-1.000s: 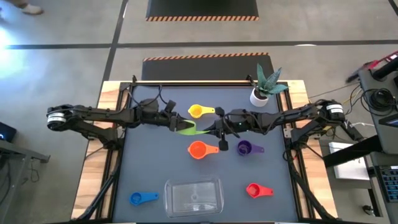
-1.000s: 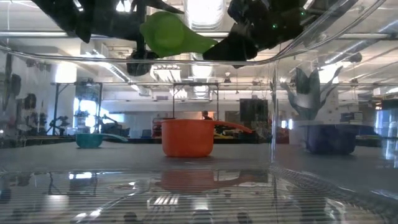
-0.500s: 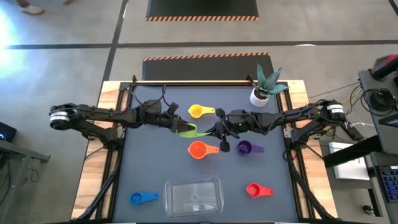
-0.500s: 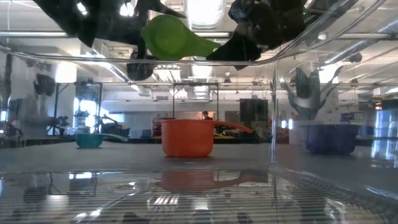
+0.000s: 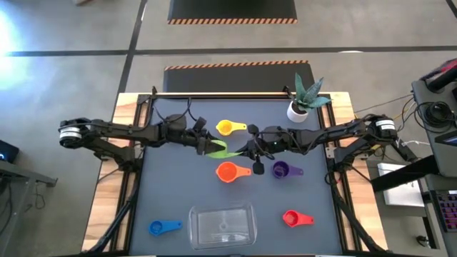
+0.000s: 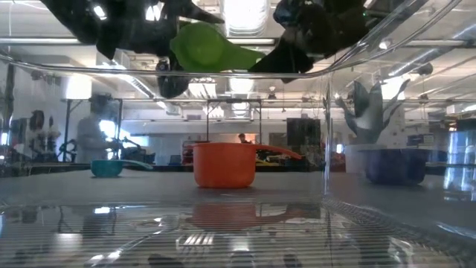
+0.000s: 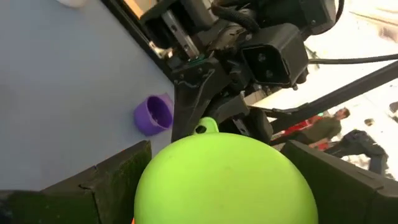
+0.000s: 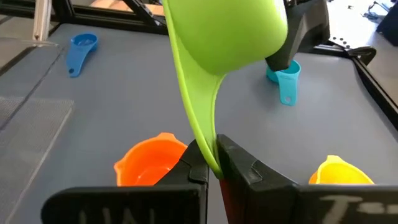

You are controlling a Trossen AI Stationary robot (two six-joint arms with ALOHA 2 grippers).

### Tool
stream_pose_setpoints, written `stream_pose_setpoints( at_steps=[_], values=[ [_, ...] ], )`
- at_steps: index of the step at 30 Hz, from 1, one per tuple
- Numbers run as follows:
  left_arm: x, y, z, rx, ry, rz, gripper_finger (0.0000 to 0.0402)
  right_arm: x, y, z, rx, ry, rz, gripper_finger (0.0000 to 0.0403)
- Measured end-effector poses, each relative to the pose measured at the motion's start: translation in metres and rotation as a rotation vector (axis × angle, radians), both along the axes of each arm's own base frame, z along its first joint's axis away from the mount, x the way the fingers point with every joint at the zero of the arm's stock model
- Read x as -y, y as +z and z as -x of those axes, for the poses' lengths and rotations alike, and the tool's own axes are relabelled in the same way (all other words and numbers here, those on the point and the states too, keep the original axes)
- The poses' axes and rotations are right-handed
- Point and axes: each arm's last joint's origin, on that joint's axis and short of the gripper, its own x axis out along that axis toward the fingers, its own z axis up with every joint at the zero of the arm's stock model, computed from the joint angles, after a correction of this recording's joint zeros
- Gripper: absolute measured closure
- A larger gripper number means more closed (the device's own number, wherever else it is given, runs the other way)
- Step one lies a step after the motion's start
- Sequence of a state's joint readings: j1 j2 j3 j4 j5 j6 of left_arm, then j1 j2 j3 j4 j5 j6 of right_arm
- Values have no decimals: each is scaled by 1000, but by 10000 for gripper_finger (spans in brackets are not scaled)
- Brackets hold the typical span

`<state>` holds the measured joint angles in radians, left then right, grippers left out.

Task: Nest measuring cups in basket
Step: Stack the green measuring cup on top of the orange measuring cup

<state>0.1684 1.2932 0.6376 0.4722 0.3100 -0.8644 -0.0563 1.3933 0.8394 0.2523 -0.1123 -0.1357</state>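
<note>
The left gripper (image 5: 202,143) and right gripper (image 5: 243,151) are both clamping the round green plastic measuring cup (image 5: 214,148) in mid-air. It is hanging above the dark table (image 5: 171,193), at 11 o'clock from the round orange plastic cup (image 5: 227,172) and 12 o'clock from the clear rectangular plastic basket (image 5: 222,226).

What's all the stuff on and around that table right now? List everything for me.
green cup: one, green, held up in the air between both arms, above the table's middle
yellow cup: one, yellow, far middle of the table
orange cup: one, orange, table centre
purple cup: one, purple, right of the orange one
red cup: one, red, near right
blue cup: one, blue, near left
teal cup: one, teal, on the mat under the left arm
basket: one, clear, near edge, nothing in it
plant pot: one, white with a green plant, far right
people: at least two, in the room behind
left gripper: around the green cup's bowl
right gripper: pinching its handle
</note>
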Motion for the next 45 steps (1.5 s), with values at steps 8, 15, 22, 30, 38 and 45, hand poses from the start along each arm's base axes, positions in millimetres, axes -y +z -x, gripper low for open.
stream_pose_setpoints(
  at_steps=[8,15,22,30,38,45],
  values=[
    [-6,-2,-4,21,6,-135,15,1,2,-1,17,-8,5,395],
    [-21,25,-6,77,41,-228,5,2,1,0,-7,-21,-20,396],
    [-39,50,-7,-9,58,-357,2,5,-5,3,-75,-49,-100,396],
    [-41,87,-3,5,49,-513,7,2,-6,5,-142,70,-437,396],
    [-24,100,44,89,160,-623,40,-12,-19,16,-65,144,-705,395],
    [3,81,83,246,227,-629,65,-17,-47,42,-4,88,-885,395]
  ],
)
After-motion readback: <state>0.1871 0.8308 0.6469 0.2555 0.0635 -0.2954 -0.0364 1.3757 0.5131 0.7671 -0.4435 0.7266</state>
